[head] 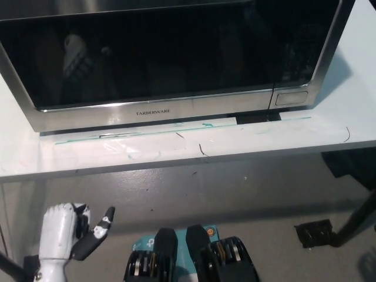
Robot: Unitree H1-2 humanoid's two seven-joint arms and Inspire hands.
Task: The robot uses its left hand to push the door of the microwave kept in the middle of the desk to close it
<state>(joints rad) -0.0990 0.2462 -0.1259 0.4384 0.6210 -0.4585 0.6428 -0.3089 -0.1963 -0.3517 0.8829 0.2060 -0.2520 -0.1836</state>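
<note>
Now the microwave (170,56) sits across the middle of the white table (247,141), its front close behind the table's near edge, and its dark glass door (147,50) lies flush with the silver frame, shut. A silver strip under the door carries the brand lettering, and the control panel (294,41) with a rectangular button takes the right end of the microwave's front. The left hand (61,235) is well clear of the microwave, below the table's edge and over the grey floor (235,194), toward the microwave's left end. Its white fingers (75,218) are loosely curled with the dark thumb sticking out to the side, and it has hold of nothing. A faint reflection of the hand shows in the door glass near the upper left corner. Thin scratches and a greenish line mark the table just in front of the microwave. The right hand is out of sight.
</note>
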